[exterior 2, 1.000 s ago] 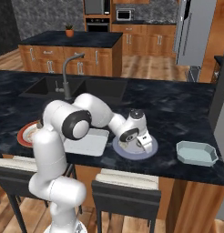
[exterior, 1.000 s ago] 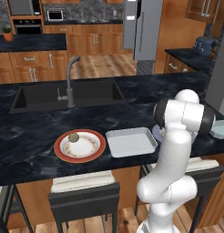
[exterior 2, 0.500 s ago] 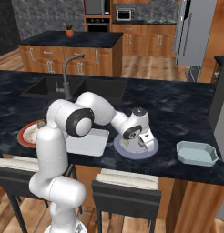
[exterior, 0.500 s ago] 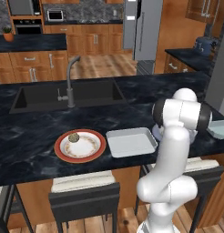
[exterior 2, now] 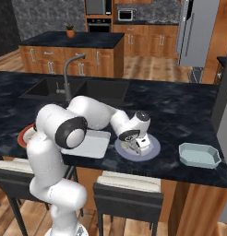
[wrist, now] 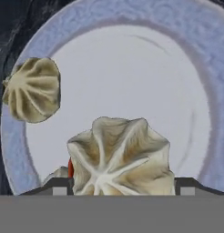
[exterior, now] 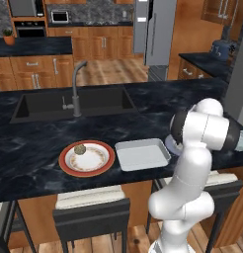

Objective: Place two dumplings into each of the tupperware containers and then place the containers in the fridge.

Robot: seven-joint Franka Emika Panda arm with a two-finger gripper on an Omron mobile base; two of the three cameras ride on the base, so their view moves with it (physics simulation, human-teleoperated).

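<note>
Dumplings sit on the blue-grey round plate [wrist: 132, 27]: one [wrist: 120, 157] between your gripper's [exterior 2: 135, 147] tips, which look clamped on its sides, another [wrist: 32, 89] near the rim. Confirm the pinch before lifting; lift straight up, clear the rim, then carry it toward the pale tupperware container [exterior 2: 199, 155] to the right.

We saw a dark stone counter [exterior: 39, 163] with a black sink [exterior: 69, 104] and a grey tap [exterior: 76, 86]. Two stools [exterior: 91, 210] stood under it. Behind were wooden cabinets [exterior: 32, 74], a wood floor [exterior: 113, 71] and a small plant [exterior 2: 70, 31].
</note>
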